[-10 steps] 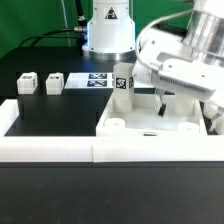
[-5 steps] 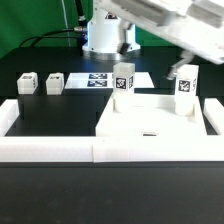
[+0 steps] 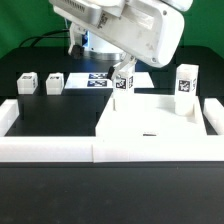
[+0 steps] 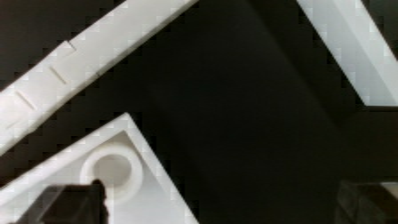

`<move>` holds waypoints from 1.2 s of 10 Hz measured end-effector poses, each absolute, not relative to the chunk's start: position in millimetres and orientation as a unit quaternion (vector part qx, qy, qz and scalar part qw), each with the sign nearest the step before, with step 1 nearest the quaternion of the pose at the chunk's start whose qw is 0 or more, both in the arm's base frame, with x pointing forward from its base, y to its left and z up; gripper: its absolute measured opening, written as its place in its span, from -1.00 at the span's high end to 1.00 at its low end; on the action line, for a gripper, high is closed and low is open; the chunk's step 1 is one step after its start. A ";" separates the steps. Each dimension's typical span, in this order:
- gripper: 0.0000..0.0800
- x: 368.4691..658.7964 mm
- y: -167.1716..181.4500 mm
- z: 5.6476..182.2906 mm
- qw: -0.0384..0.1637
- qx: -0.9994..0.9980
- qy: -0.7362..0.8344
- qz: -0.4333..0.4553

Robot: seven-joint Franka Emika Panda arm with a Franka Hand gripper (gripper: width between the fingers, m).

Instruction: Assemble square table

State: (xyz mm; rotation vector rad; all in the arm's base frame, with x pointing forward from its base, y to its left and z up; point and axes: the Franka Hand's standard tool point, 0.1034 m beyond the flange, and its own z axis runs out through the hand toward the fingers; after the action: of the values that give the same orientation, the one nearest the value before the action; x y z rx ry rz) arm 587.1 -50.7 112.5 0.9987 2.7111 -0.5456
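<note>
White loose leg (image 3: 26, 82) waits near the table's (image 3: 60, 115) corner; the released, empty claw (image 4: 221, 203) should descend centred over it.

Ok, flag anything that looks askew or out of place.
Nothing stands out. The slab lies flat. One leg stands upright at a far corner, a second leg at the other, partly behind the arm. Two loose legs sit apart at the exterior view's left.
</note>
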 end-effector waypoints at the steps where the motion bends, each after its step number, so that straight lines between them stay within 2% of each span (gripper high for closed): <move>1: -0.62 587.0 -50.7 112.4 0.108 0.379 0.901 -0.180; 4: -0.62 586.7 -51.7 112.2 0.123 0.457 0.865 -0.170; 6: -0.62 575.8 -77.1 110.6 0.121 0.569 0.799 -0.156; 9: -0.62 543.3 -115.5 107.7 0.122 0.714 0.672 -0.153; 11: -0.62 511.3 -137.1 94.3 0.110 0.794 0.577 -0.155; 12: -0.62 504.9 -136.7 91.7 0.112 0.825 0.530 -0.163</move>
State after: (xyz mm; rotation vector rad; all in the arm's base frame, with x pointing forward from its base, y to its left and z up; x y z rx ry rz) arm 504.9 -136.7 91.7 2.4217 1.5548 -0.4772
